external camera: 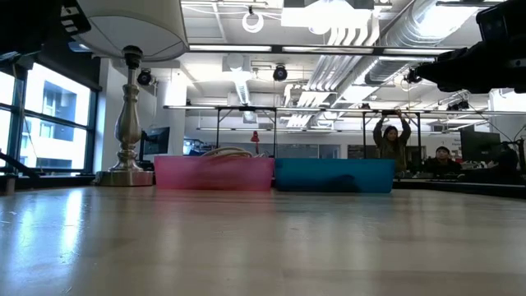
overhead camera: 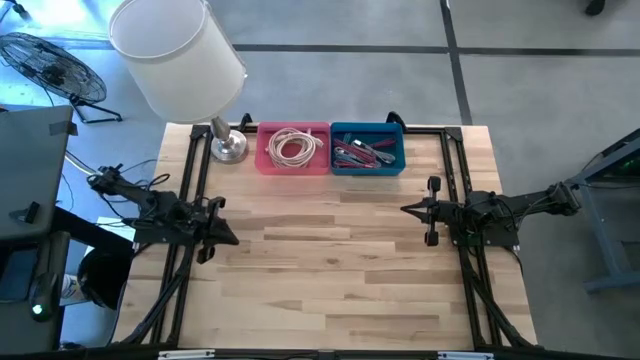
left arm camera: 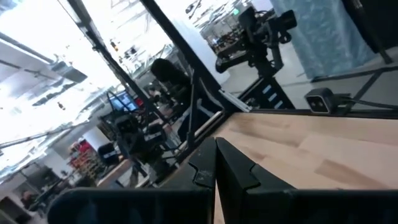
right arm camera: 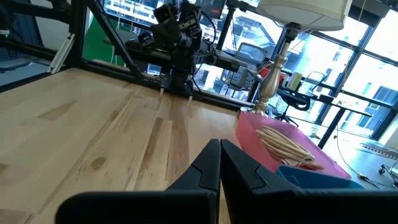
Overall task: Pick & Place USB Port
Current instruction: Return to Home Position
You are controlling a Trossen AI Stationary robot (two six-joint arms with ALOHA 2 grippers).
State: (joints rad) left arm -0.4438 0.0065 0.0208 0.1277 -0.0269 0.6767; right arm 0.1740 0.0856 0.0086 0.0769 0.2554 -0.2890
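Note:
A pink bin (overhead camera: 293,148) holding a coiled pale cable (overhead camera: 292,147) and a blue bin (overhead camera: 368,148) holding several small red and grey parts stand side by side at the table's far edge. My left gripper (overhead camera: 232,237) is moving above the table's left side, shut and empty. My right gripper (overhead camera: 408,209) is still above the table's right side, shut and empty, its fingers (right arm camera: 219,163) pointing toward the table's left. The bins also show in the low view, the pink one (external camera: 214,173) and the blue one (external camera: 334,175).
A table lamp with a white shade (overhead camera: 178,52) and a metal base (overhead camera: 227,146) stands at the far left corner, next to the pink bin. A black frame (overhead camera: 450,160) runs along the table's sides. People (external camera: 393,140) are in the room beyond the far edge.

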